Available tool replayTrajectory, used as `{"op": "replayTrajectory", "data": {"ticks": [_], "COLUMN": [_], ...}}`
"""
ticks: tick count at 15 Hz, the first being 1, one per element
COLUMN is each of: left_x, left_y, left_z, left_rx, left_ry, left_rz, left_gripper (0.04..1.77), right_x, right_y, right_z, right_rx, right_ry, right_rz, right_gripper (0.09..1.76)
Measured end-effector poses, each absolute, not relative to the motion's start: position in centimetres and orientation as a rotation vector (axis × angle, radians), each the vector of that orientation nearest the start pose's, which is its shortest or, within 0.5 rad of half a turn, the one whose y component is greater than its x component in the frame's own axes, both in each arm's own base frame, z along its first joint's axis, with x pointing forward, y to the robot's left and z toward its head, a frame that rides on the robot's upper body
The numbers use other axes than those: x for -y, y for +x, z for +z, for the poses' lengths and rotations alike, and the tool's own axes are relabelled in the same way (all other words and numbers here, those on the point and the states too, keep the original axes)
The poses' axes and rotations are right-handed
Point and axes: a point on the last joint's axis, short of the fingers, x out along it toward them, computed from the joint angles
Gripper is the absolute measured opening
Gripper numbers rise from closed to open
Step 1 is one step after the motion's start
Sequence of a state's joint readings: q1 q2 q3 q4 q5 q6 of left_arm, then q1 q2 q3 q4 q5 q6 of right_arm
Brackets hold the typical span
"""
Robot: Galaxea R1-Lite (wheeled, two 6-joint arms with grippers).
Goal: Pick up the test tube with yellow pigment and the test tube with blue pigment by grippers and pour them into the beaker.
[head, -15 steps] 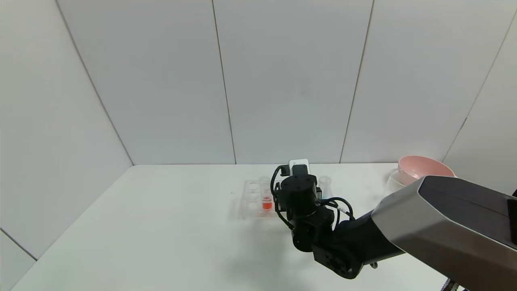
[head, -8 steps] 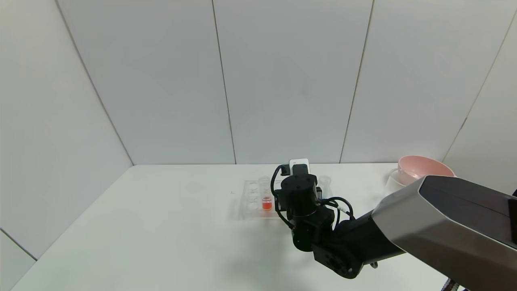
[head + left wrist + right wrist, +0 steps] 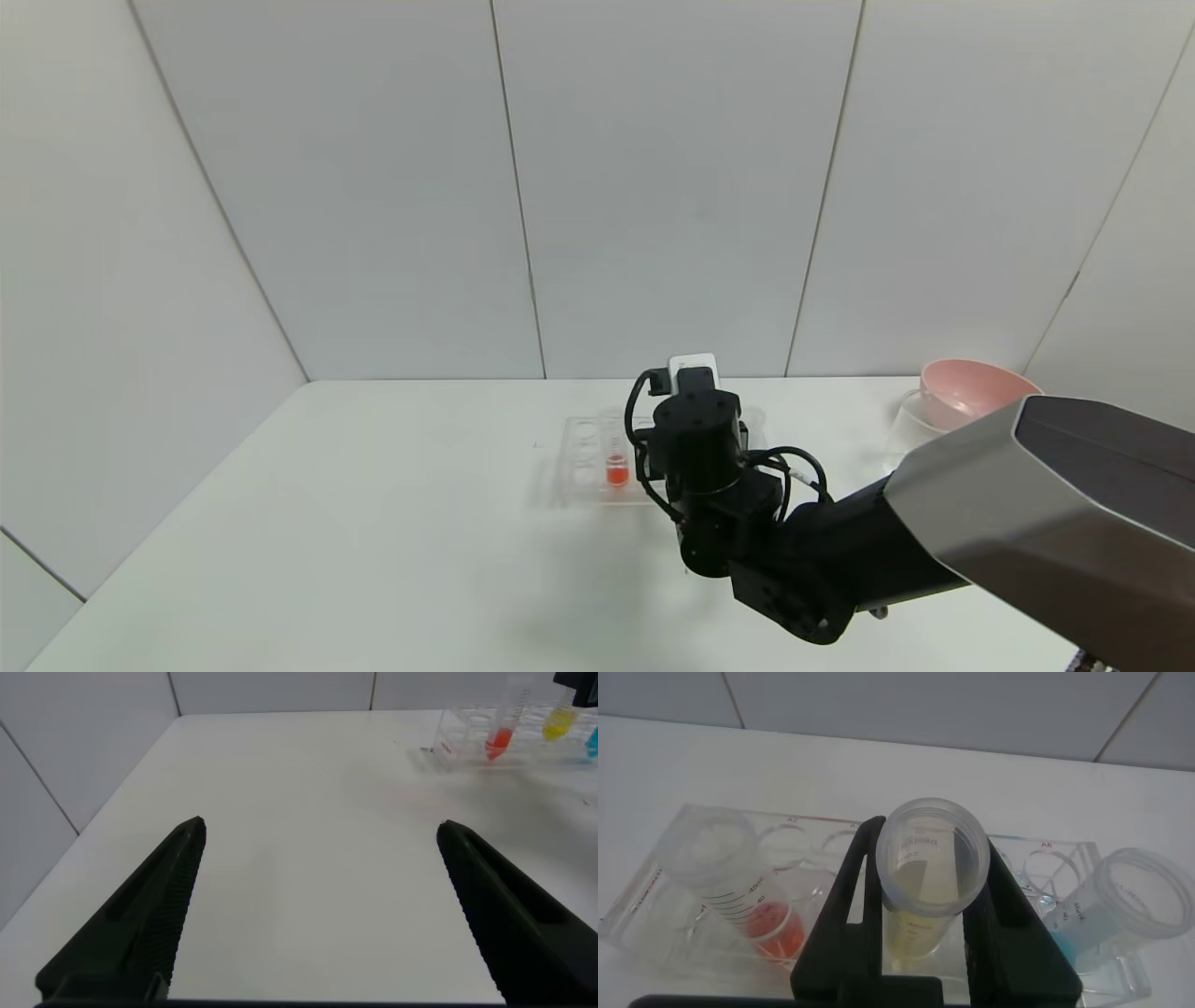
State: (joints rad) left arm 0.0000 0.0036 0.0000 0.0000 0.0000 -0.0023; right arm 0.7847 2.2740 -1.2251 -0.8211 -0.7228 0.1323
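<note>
Now right gripper clamped around test tube with yellow pigment, above rack.

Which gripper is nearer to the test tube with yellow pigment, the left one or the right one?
Right. The right gripper is shut on the test tube with yellow pigment at the rack. The left gripper is open, far off over bare table.

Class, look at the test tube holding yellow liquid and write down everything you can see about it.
The yellow tube is a small clear plastic tube with an open round mouth and faint printed marks on its wall. Pale yellow liquid fills only its lower part. It stands roughly upright in the clear rack, between the red tube and the blue tube. The right gripper has its black jaws closed against the tube's two sides. The left wrist view shows it far off, yellow at its base.
</note>
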Motion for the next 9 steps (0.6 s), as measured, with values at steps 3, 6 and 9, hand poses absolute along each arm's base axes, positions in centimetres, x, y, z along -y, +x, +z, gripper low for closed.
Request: {"op": "replayTrajectory", "data": {"ticks": [3,6,9], "left_x": [0.0,0.0,0.0], "left_y": [-2.3,-2.3,-2.3], "left_z": [7.6,7.6,7.6], "left_rx": [-0.004,-0.004,-0.004], "left_ry": [-0.003,-0.003,-0.002], "left_rz": [0.000,0.000,0.000], "left_gripper": [1.76,1.76,1.76], "right_x": [-29.7,-29.3,-29.0], "right_y": [31.6,31.0,30.6], "right_z": [11.2,12.9,13.6], "right_rx": [-0.140,-0.114,-0.106], "right_ry": [-0.040,-0.033,-0.026], "right_rz": [0.060,0.063,0.067], "right_gripper": [0.55,0.55,0.55]}}
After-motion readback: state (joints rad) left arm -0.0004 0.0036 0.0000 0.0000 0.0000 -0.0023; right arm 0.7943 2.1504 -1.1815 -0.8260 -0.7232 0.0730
